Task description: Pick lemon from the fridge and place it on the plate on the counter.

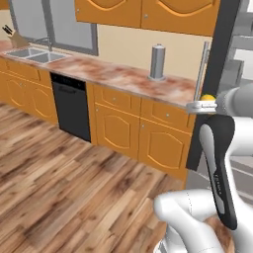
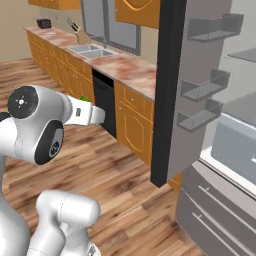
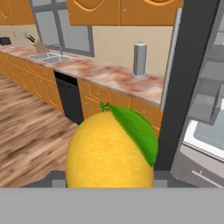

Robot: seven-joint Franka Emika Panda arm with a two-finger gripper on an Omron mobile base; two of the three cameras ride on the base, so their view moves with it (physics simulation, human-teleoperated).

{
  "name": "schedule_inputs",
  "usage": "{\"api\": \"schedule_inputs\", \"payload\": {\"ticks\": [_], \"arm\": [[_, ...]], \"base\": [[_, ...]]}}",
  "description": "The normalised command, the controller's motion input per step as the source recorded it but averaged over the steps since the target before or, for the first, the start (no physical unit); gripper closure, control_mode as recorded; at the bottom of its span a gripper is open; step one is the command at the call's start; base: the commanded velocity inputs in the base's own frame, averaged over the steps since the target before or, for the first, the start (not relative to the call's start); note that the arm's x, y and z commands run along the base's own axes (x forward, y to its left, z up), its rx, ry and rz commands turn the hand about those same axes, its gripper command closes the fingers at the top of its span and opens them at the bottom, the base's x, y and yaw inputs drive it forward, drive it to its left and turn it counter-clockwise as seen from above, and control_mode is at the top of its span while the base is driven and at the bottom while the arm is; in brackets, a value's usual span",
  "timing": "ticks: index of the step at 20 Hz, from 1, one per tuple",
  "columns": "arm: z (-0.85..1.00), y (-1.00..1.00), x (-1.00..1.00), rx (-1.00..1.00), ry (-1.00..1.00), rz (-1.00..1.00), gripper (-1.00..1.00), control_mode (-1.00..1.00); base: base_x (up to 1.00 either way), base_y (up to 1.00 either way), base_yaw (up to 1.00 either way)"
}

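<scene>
Yellow fruit is seen at the wrist end of the arm in the left base view: one lemon (image 1: 208, 98) is carried just beside the edge of the open fridge (image 1: 217, 74) door, level with the counter (image 1: 123, 75). The gripper (image 1: 201, 105) is in plain view at the end of the arm here. One silver canister (image 1: 157, 62) stands upright on the counter, one double sink (image 1: 34, 55) lies at its far left with one knife block (image 1: 16, 37) beyond it, and one black dishwasher (image 1: 72, 105) is set between the orange cabinets. One long silver handle (image 1: 200, 69) runs down the door edge.

In the right base view, the arm's white link reaches toward the counter (image 2: 122, 67), and a small green leaf tip marks the lemon (image 2: 85, 99) at the hand (image 2: 97, 116); the fingers themselves cannot be made out. Three grey door bins (image 2: 201, 90) are counted on the inside of the open fridge (image 2: 170, 90) door, and one pale drawer (image 2: 232, 145) is seen in the fridge body. One sink (image 2: 92, 50) and one knife block (image 2: 76, 28) are again visible.

In the hand view, the lemon (image 3: 110, 151), with one green leaf, is shown very close, sitting between the partly closed fingers, so it is held by the gripper (image 3: 109, 181). Behind it are seen one canister (image 3: 139, 59), one sink (image 3: 48, 57), one dishwasher (image 3: 70, 97) and the dark fridge (image 3: 183, 83) door edge.
</scene>
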Motion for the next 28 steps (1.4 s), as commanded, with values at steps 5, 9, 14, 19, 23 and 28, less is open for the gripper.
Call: {"api": "schedule_inputs", "payload": {"ticks": [5, 9, 14, 19, 23, 28], "arm": [[0.00, 0.00, 0.00, 0.00, 0.00, 0.00, 1.00, 1.00], [0.00, 0.00, 0.00, 0.00, 0.00, 0.00, 1.00, 1.00], [0.00, 0.00, 0.00, 0.00, 0.00, 0.00, 1.00, 1.00], [0.00, 0.00, 0.00, 0.00, 0.00, 0.00, 1.00, 1.00], [0.00, 0.00, 0.00, 0.00, 0.00, 0.00, 1.00, 1.00], [0.00, 0.00, 0.00, 0.00, 0.00, 0.00, 1.00, 1.00]], "base": [[0.02, 0.31, 0.27], [0.16, 0.29, 0.25], [0.29, 0.29, 0.25], [0.48, 0.29, 0.24], [0.59, 0.26, 0.23], [0.64, 0.18, 0.23]]}}
